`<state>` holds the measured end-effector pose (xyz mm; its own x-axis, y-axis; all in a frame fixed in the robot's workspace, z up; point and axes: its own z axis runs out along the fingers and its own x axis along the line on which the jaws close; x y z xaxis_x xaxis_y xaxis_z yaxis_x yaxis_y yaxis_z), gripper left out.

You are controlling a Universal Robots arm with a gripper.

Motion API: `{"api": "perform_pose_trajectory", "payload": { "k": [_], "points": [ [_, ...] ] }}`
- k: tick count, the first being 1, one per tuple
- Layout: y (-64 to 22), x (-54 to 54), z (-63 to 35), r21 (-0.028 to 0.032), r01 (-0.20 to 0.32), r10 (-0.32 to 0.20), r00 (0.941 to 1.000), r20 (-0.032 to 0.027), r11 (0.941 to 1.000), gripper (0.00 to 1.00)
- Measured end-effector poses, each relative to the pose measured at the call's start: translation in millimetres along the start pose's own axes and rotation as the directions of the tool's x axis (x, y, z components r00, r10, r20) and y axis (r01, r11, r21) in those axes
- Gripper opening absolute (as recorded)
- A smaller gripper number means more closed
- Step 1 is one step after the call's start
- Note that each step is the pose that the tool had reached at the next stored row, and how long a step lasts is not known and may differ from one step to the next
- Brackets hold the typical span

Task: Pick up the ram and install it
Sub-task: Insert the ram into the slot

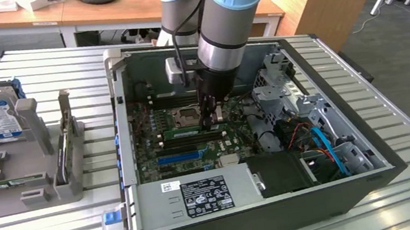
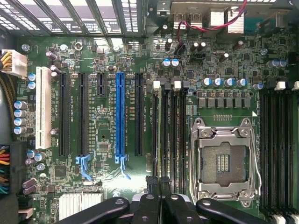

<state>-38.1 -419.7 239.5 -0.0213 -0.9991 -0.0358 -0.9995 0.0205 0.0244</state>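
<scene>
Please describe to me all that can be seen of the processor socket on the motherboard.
The processor socket is a square frame of silvery metal that lies flat on the green motherboard, between two groups of black memory slots. Its metal plate is folded down, with a thin wire lever along one side. The dark window in the middle shows small gold contacts, and no processor seems to be seated. Nothing rests on it. The gripper stands beside it, over the nearer slots.
</scene>
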Motion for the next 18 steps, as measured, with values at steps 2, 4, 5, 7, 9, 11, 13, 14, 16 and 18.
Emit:
{"api": "perform_pose_trajectory", "payload": {
  "k": [2,4,5,7,9,11,13,14,16,18],
  "points": [
    [0.0,0.0,0.3,0.0001,0.0,0.0,1.0,0.0001,1.0,0.12],
    [0.0,0.0,0.4,0.0001,0.0,0.0,1.0,0.0001,1.0,0.12],
    [0.0,0.0,0.4,0.0,0.0,0.0,1.0,0.0001,1.0,0.12],
    [0.0,0.0,0.4,0.0,0.0,0.0,1.0,0.0,1.0,0.12],
    [-0.1,0.0,1.4,0.0002,0.0,0.0,1.0,0.0005,1.0,0.12],
    [-0.1,0.1,2.3,0.0001,0.0,0.0,1.0,0.0002,1.0,0.12],
    [-0.1,0.1,3.2,0.0001,0.0,0.0,1.0,0.0001,1.0,0.12],
    [-0.1,0.1,3.5,0.0,0.0,0.0,1.0,0.0001,1.0,0.12],
    [-0.1,0.2,3.8,0.0,0.0,0.0,1.0,-0.0001,1.0,0.12],
    [-0.1,0.2,3.8,0.0,0.0,0.0,1.0,-0.0001,1.0,0.12]
  ]
}}
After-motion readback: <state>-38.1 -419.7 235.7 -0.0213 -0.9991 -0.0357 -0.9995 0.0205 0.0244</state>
